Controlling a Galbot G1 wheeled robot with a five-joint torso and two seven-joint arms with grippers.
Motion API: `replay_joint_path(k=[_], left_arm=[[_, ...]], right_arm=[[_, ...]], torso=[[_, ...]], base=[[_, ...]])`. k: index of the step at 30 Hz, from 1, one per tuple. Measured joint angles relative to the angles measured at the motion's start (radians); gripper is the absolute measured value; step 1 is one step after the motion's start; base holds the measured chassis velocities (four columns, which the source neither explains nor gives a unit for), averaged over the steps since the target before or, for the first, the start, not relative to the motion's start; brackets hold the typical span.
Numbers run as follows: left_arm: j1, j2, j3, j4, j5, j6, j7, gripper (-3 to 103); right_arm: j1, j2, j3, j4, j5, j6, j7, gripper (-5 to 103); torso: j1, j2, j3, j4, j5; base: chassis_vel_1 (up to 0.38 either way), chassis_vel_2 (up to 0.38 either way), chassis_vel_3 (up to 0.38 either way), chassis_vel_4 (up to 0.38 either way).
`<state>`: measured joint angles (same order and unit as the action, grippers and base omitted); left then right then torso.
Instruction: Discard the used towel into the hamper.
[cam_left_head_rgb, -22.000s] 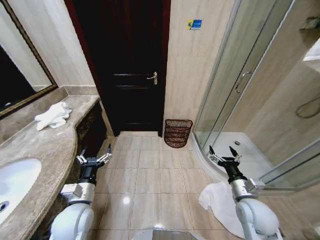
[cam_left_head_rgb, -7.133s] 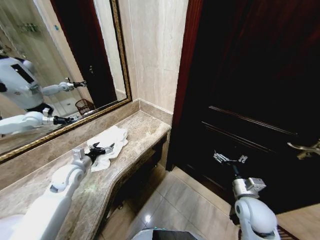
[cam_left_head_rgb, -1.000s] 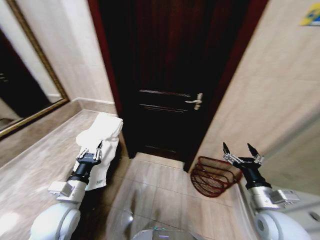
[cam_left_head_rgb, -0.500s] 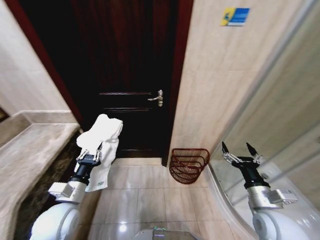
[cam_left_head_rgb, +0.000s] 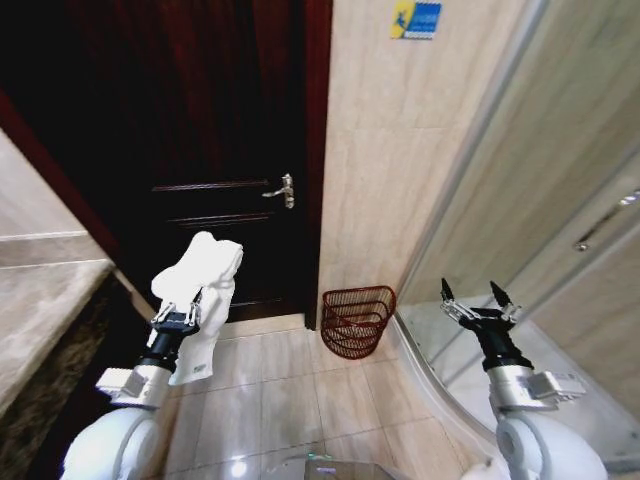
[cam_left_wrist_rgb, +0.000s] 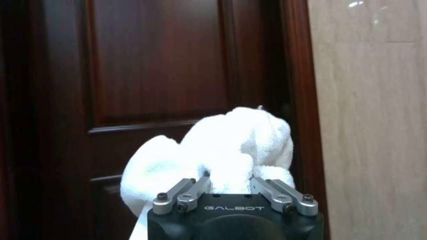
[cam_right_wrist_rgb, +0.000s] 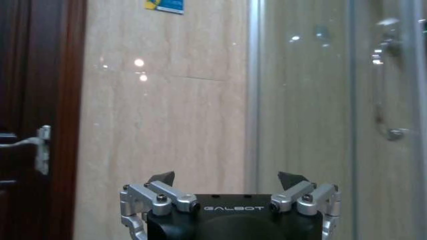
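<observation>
Nearest to me, low on the left of the head view, my left hand (cam_left_head_rgb: 182, 318) is raised and clamped on the white towel (cam_left_head_rgb: 200, 290). The cloth bunches up above the fingers and hangs in a fold down past the wrist; in the left wrist view the towel (cam_left_wrist_rgb: 223, 150) sits pinched between the two fingers (cam_left_wrist_rgb: 190, 189), with dark door panel behind it. My right hand (cam_left_head_rgb: 478, 306) is up at the same height on the other side, spread wide and carrying nothing, and the right wrist view shows its fingers (cam_right_wrist_rgb: 160, 179) parted against tiled wall and shower glass.

Beyond both hands, on the tiled floor (cam_left_head_rgb: 290, 390), the hamper (cam_left_head_rgb: 357, 320) stands against the strip of wall between the dark door (cam_left_head_rgb: 210, 150) and the glass shower screen (cam_left_head_rgb: 500, 200). It lies ahead of the towel and off to its right, lower than the left hand, roughly between the two arms. I judge the towel must travel forward, rightward and down to get over the rim.

The floor between looks open. The surface (cam_left_head_rgb: 40, 300) edges in on my left, and the curved shower base (cam_left_head_rgb: 440, 350) sits just beside the hamper, which may crowd the approach.
</observation>
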<state>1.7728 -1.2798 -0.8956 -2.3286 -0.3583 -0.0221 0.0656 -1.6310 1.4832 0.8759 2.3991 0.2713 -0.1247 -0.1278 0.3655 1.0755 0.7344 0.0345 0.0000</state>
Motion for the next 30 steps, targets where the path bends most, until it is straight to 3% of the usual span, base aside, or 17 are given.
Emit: replay_joint_path(k=[11, 30], left_arm=[[-0.004, -0.001, 0.007, 0.025, -0.013, -0.023, -0.008, 16], [0.0, 0.0, 0.003, 0.058, -0.011, -0.053, -0.004, 16]], right_arm=[[0.0, 0.003, 0.0, 0.004, -0.001, -0.004, 0.004, 100], [-0.017, 0.025, 0.001, 0.013, -0.006, -0.003, 0.004, 100]], torso=[[-0.017, -0.035, -0.019, 0.0002, 0.0], [-0.06, -0.131, -0.072, 0.0, 0.0]], base=[[-0.015, -0.018, -0.014, -0.015], [0.0, 0.0, 0.0, 0.0]])
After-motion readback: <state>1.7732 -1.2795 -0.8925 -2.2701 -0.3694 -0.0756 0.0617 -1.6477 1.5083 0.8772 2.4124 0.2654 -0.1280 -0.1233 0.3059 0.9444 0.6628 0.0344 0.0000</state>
